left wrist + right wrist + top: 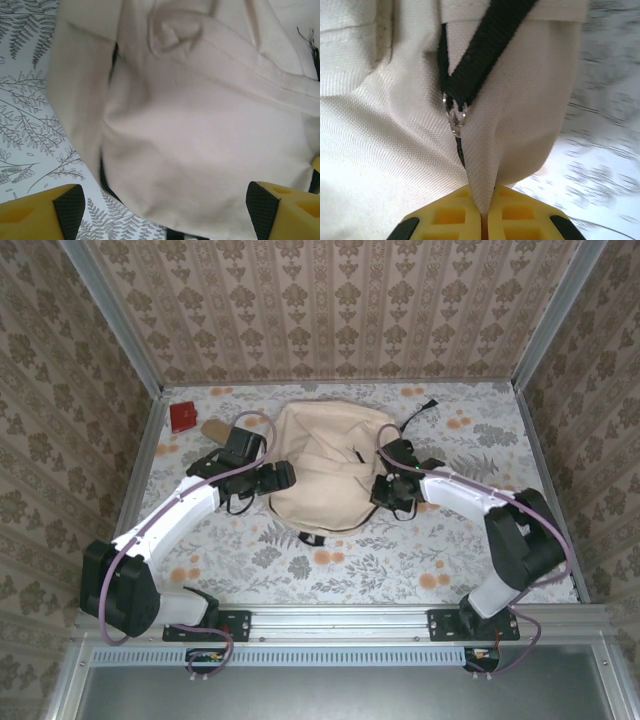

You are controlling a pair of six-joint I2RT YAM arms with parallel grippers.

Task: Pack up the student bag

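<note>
You have a surface covered in pale cloth printed with grey ferns and orange flowers, where the student bag lies mid-width toward the far side, a small red object sits near the far left corner, and a tan item lies just beside it.

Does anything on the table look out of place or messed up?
The student bag lies slumped and creased mid-table, a black strap trailing far right; the right hand pinches its fabric. Nothing spilled or torn.
</note>
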